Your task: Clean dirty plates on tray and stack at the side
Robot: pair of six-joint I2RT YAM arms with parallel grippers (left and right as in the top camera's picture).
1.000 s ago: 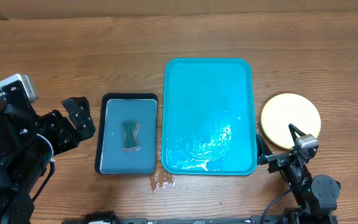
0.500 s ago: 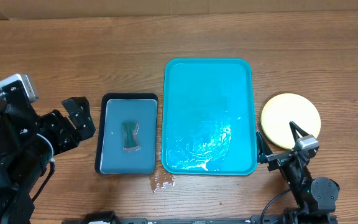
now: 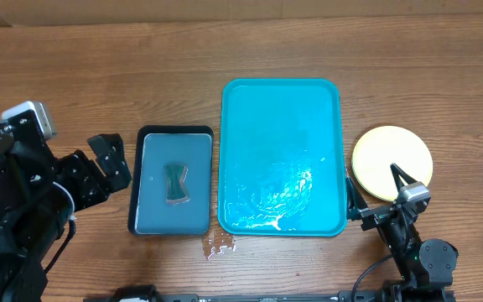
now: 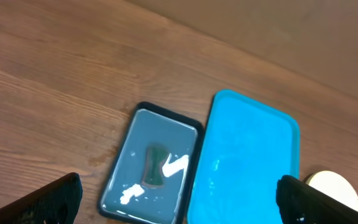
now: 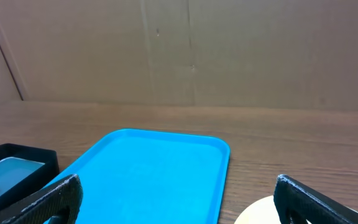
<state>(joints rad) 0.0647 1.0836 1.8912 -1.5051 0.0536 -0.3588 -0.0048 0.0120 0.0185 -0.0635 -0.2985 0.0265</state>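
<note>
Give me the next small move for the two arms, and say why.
Probably just park both arms. The large teal rectangular plastic tray holds no plates, only light glare; a round yellow-green plate lies on the table right of it. The teal sponge rests in the small black tray; left gripper and right gripper are open, empty.

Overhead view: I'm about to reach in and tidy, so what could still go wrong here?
Light glare shows on the table by a corner of the tray; it could be mistaken for a puddle. The right hand hangs close beside the yellow plate; a swing might knock it.
</note>
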